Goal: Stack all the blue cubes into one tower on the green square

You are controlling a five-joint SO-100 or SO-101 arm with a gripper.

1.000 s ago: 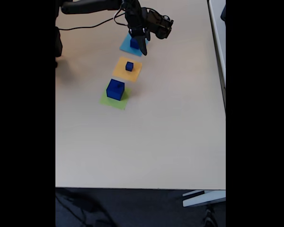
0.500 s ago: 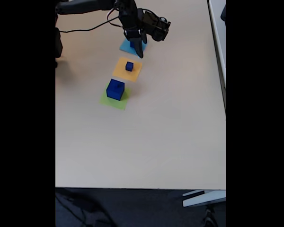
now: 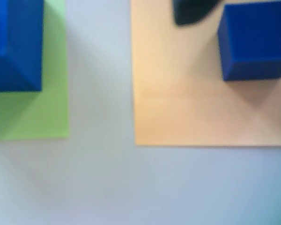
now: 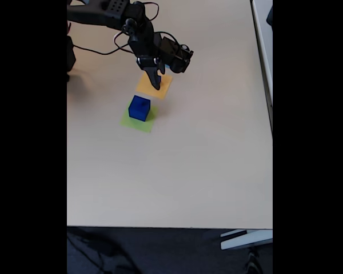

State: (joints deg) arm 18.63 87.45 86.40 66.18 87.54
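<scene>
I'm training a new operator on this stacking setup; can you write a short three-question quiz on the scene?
1. True or false: in the fixed view a dark blue cube sits on the green square.
2. In the wrist view, which paper square carries the right-hand cube? A) light blue B) orange-yellow C) lime-green
3. In the fixed view, over which square does the pincer hang?

Key:
1. True
2. B, the orange-yellow square
3. The orange-yellow one; the pincer is part open.
</scene>
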